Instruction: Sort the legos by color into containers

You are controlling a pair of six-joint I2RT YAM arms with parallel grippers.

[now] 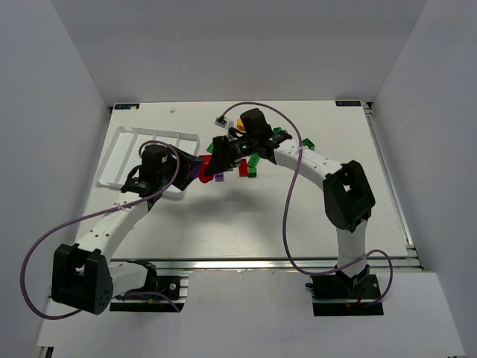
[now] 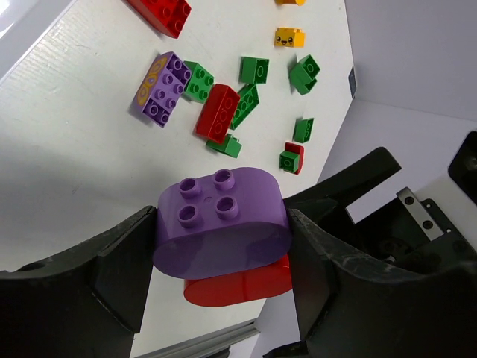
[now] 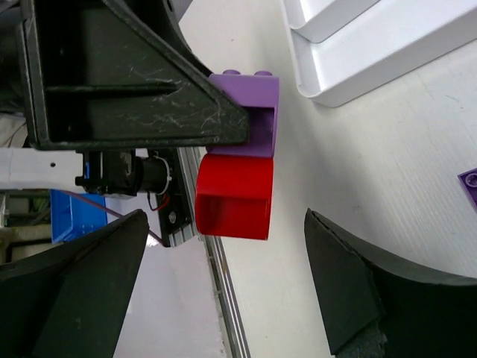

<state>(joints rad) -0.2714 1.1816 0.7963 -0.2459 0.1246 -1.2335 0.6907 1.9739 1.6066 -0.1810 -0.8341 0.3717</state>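
My left gripper (image 2: 222, 239) is shut on a rounded purple lego (image 2: 222, 216), with a rounded red lego (image 2: 238, 287) stuck under it; the pair is held above the table. In the top view the left gripper (image 1: 198, 171) is over the right end of the white tray (image 1: 123, 149). My right gripper (image 3: 223, 224) is open, its fingers either side of the red lego (image 3: 233, 195) without touching it. In the top view the right gripper (image 1: 218, 155) sits close beside the held pair. Loose green, red, purple and yellow legos (image 2: 218, 112) lie on the table beyond.
The loose legos cluster at the table's middle back (image 1: 253, 165), under and beside the right arm. A purple lego (image 2: 160, 88) and a yellow one (image 2: 289, 37) lie among them. The tray's corner (image 3: 373, 45) shows in the right wrist view. The table's front rail (image 1: 261, 262) runs near.
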